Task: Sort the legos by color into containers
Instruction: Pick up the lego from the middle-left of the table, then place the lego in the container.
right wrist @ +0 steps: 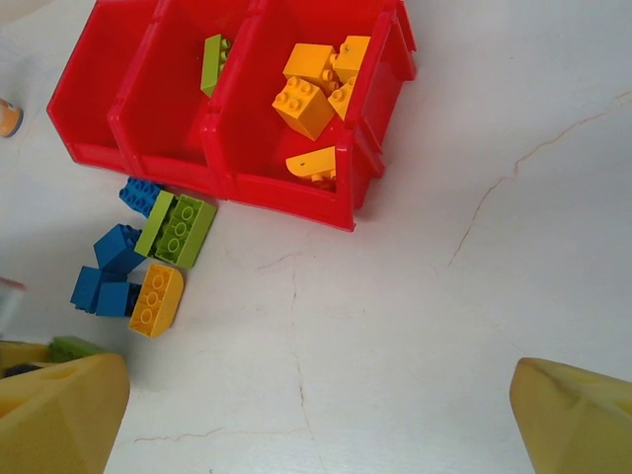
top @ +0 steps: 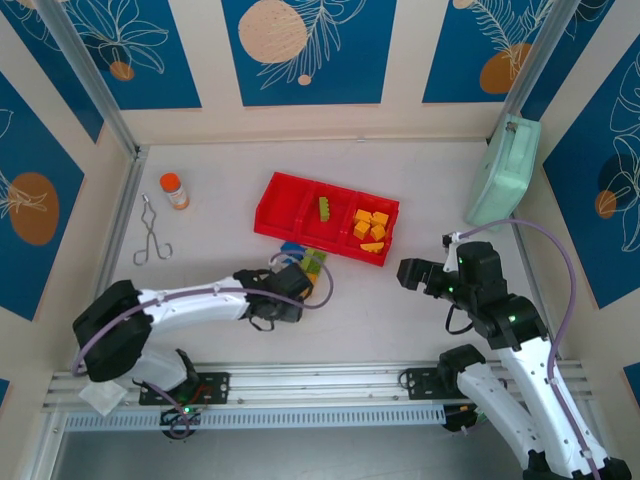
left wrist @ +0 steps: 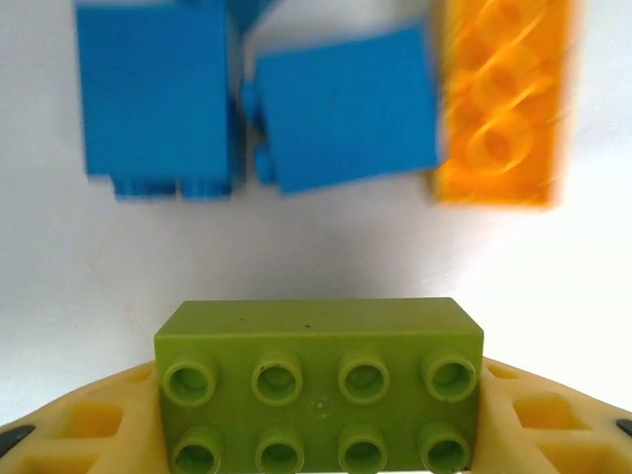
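Red tray at 11 o'clock — orange bricks in its right compartment, one green brick in the middle. Loose bricks cluster at 9; a green scrap at 8 — perhaps another.

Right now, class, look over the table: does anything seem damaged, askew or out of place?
Thin cracks run across the tabletop beside the red tray. A mint-green case leans tilted against the right wall. In the middle compartment, one lime green brick stands on edge.
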Motion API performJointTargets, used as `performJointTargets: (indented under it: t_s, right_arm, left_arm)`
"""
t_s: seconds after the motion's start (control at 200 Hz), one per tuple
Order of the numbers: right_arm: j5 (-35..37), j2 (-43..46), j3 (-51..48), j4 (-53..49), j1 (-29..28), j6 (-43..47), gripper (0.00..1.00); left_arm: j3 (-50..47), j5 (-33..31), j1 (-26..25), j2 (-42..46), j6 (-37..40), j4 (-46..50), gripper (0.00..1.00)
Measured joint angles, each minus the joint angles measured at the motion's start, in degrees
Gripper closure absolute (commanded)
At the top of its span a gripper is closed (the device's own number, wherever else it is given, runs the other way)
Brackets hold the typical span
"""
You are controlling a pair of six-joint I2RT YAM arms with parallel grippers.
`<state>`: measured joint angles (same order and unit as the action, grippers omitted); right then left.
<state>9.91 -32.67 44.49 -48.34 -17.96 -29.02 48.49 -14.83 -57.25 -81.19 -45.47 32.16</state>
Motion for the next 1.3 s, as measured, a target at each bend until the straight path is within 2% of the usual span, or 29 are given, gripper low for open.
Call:
performJointTargets:
  t_s: [0.145, 0.31, 0.46, 0.605, 0.82, 1.05, 1.301]
  right_arm:
    - [0.02, 0.0, 0.0, -0.04, 0.0, 0.0, 0.01]
    - [0.02, 0.0, 0.0, -0.13, 0.0, 0.0, 0.01]
    - [0.0, 0.0, 0.0, -0.15, -0.02, 0.0, 0.01]
    - [0.02, 0.24, 0.0, -0.2, -0.11, 0.0, 0.01]
    - [0.11, 0.87, 0.0, -0.2, -0.48, 0.0, 0.01]
    - [0.2, 0.87, 0.0, -0.22, -0.48, 0.02, 0.01]
    - [0.2, 0.68, 0.0, -0.2, -0.48, 0.02, 0.01]
  left_arm:
    - [8.63, -3.48, 1.16, 2.29, 5.66, 0.72, 0.72]
    - [18.84, -3.65, 7.85, 0.48, 13.57, 2.47, 0.73]
    - [30.38, -1.81, 13.11, -7.19, 20.37, 3.43, 0.75]
    - [41.9, 2.01, 15.91, -17.75, 24.44, 4.59, 0.76]
    - [53.53, 5.01, 17.29, -31.54, 26.49, 6.75, 0.76]
    - [60.37, 7.02, 17.49, -41.44, 26.32, 7.76, 0.75]
    - [64.94, 8.41, 18.05, -46.29, 25.83, 8.26, 0.61]
